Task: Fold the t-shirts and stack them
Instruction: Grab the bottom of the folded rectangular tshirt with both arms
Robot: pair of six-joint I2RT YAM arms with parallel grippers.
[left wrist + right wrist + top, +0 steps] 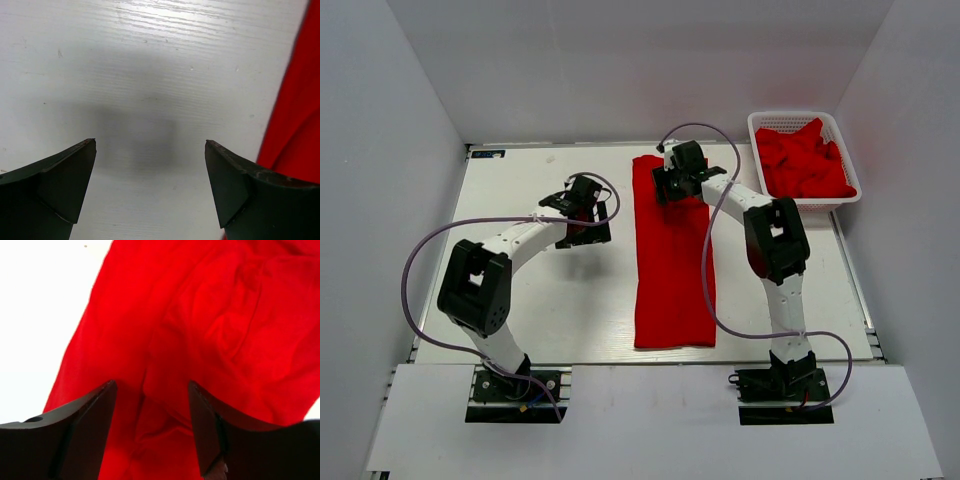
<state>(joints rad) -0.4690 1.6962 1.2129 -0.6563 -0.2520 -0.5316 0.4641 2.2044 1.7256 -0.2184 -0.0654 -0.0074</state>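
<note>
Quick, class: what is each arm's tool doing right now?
Left tool: open, empty, above bare table.
Right tool: partly closed around the red t-shirt; grip cannot be told.

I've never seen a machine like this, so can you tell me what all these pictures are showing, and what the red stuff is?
These are two robot arms bolted to a white table. The big picture looks down from above. The other two come from little cameras on each arm's wrist, so you see its own dark fingers.

The red stuff is t-shirts. One t-shirt, folded into a long strip, lies in the middle of the table. More sit crumpled in a white basket at the far right corner.

The left gripper is wide open over bare table, holding nothing. The right gripper is at the strip's far end, its fingers around bunched cloth; I can't tell if it has gripped yet.
</note>
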